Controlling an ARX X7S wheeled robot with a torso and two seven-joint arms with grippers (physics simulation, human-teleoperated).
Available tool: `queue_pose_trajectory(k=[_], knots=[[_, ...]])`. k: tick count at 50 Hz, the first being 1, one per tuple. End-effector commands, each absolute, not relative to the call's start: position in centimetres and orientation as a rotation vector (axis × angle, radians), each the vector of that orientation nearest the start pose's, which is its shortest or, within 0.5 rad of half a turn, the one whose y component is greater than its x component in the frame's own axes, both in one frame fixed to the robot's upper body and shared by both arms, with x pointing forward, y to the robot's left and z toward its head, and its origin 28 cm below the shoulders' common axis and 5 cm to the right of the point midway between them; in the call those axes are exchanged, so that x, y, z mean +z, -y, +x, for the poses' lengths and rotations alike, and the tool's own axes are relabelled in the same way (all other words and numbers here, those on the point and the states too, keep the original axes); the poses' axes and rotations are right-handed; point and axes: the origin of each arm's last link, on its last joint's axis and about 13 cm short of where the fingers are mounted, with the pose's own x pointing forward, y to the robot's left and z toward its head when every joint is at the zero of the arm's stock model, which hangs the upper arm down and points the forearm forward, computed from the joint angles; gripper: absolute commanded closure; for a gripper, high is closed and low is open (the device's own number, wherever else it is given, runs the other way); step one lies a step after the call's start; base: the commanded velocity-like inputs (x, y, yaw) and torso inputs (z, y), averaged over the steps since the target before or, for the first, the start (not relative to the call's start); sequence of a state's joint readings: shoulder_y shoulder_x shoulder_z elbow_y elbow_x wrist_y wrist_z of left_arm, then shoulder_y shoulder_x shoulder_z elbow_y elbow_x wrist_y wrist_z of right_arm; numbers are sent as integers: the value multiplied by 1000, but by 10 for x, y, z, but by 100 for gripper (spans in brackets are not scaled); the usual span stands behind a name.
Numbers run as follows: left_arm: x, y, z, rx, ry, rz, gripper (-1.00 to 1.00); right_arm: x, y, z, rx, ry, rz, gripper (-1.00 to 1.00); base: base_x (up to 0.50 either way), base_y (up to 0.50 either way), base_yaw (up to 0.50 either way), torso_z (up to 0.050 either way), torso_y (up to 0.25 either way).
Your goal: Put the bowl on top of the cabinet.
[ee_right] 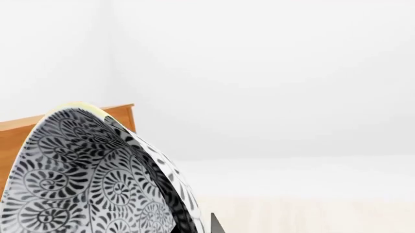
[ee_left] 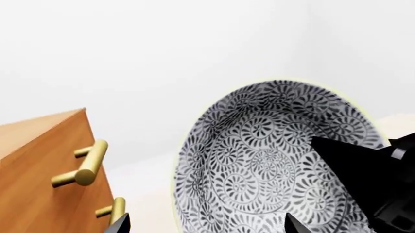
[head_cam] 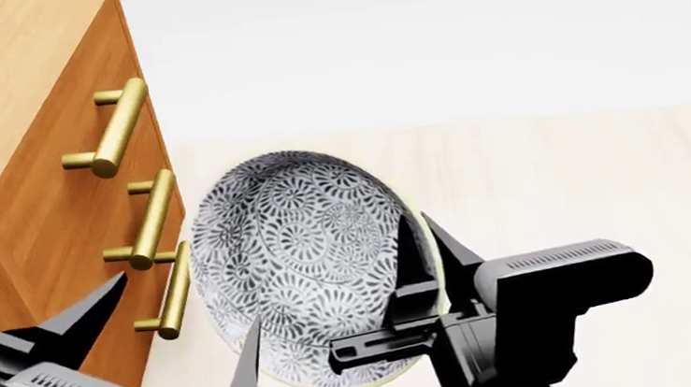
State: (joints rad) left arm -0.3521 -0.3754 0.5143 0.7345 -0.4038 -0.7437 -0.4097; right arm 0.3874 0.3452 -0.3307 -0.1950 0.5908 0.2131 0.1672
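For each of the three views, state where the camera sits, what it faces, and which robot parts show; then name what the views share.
Head view: on the head, looking down at the bowl, the cabinet and both grippers.
Left wrist view: by the left gripper, facing the bowl's inside and the cabinet's handles.
Right wrist view: by the right gripper, facing the bowl edge-on; only a fingertip shows.
Shared: bowl and cabinet.

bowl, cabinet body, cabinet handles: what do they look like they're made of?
Bowl: looks like glazed ceramic; smooth surface, dense dark grey floral print on white, pale rim.
Cabinet: looks like wood or wood veneer; orange-brown front with visible grain, lighter top.
Handles: look like brass or brass-finish metal; golden bars with a soft sheen.
All rendered, so these are looks only.
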Motion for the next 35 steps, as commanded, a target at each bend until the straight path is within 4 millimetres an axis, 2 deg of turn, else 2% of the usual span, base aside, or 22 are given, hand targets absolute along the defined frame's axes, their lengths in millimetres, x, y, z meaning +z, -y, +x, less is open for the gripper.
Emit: queue_pose_trajectory(k=[1,15,27,35], knots=[[149,-166,205,-323,123,156,-100,123,101,270,275,203,167,100,0,0,0,0,0],[151,-170,205,-296,125,166,-100,118,115,265,279,201,183,100,0,0,0,0,0],[150,-168,208,-310,119,152,-100,117,105,261,371,194,134,100,0,0,0,0,1],[146,-168,208,-309,114,144,-100,121,100,245,416,230,110,100,0,0,0,0,0]])
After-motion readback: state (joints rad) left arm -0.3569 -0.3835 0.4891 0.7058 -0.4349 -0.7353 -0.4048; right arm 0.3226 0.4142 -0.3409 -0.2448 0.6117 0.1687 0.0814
